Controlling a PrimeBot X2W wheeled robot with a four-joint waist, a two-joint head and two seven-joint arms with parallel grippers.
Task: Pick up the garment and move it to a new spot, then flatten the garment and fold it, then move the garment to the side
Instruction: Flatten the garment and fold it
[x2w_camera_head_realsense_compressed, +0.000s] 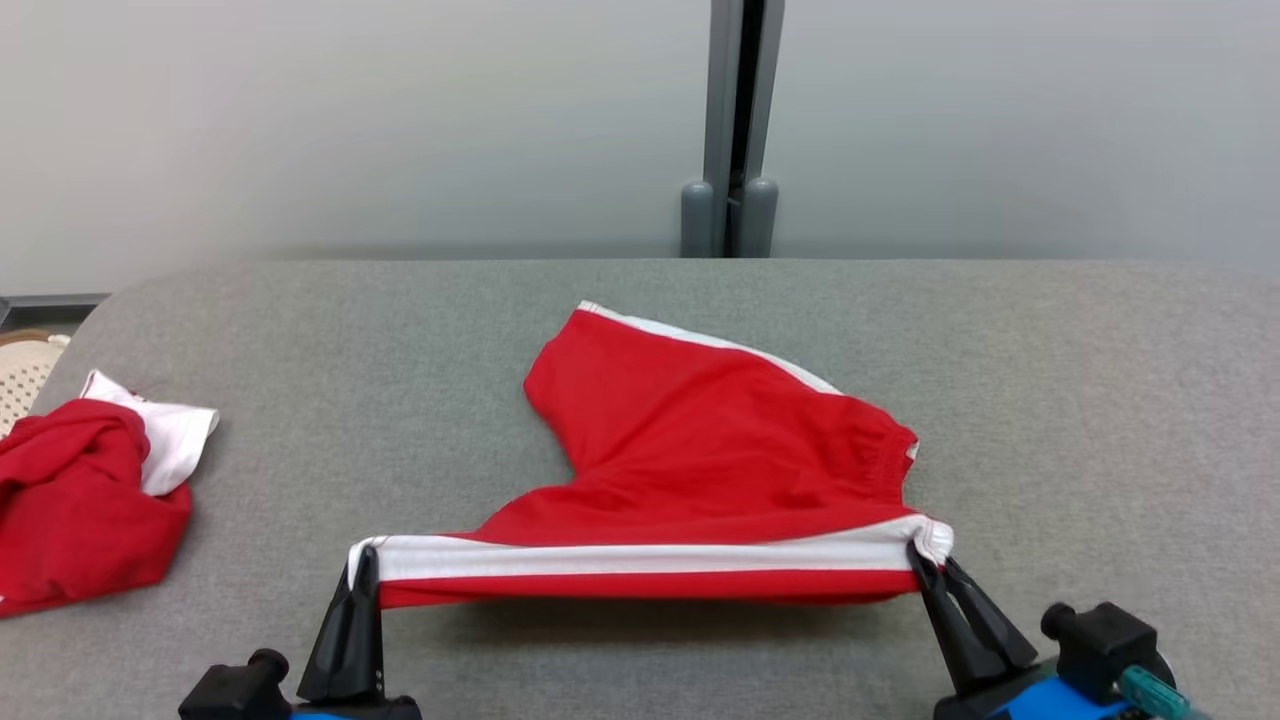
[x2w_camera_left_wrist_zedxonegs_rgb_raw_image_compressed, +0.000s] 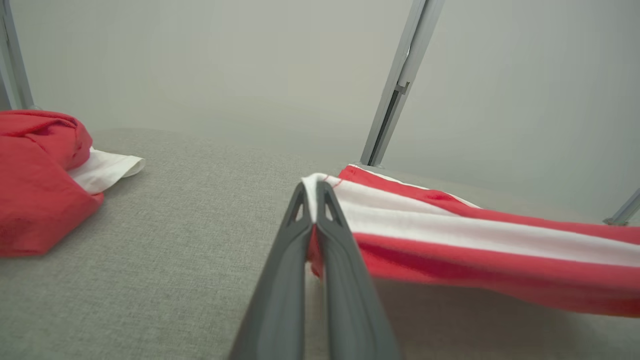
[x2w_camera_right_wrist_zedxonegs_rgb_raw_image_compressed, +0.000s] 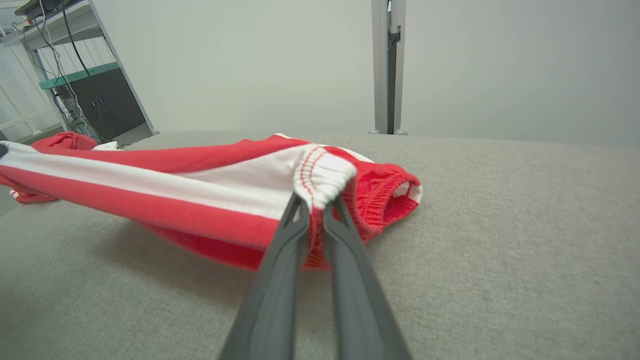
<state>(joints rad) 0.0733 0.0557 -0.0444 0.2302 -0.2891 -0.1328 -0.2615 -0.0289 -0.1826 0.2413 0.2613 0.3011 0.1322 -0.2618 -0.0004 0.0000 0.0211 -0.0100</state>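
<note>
The garment (x2w_camera_head_realsense_compressed: 700, 450) is a pair of red shorts with a white side stripe, on the grey table. Its near edge is lifted and stretched taut between my two grippers, while the far part rests on the table. My left gripper (x2w_camera_head_realsense_compressed: 365, 560) is shut on the stripe's left end, the hem corner (x2w_camera_left_wrist_zedxonegs_rgb_raw_image_compressed: 315, 185). My right gripper (x2w_camera_head_realsense_compressed: 925, 553) is shut on the right end, at the gathered elastic waistband (x2w_camera_right_wrist_zedxonegs_rgb_raw_image_compressed: 322, 175). The garment (x2w_camera_left_wrist_zedxonegs_rgb_raw_image_compressed: 475, 240) runs off to the right in the left wrist view and the garment (x2w_camera_right_wrist_zedxonegs_rgb_raw_image_compressed: 175, 185) off to the left in the right wrist view.
A second crumpled red and white garment (x2w_camera_head_realsense_compressed: 85, 490) lies at the table's left edge, beside a wicker item (x2w_camera_head_realsense_compressed: 25, 365). A grey post (x2w_camera_head_realsense_compressed: 740, 130) stands behind the table against a pale wall. A shelf with cables (x2w_camera_right_wrist_zedxonegs_rgb_raw_image_compressed: 75, 75) stands to the left.
</note>
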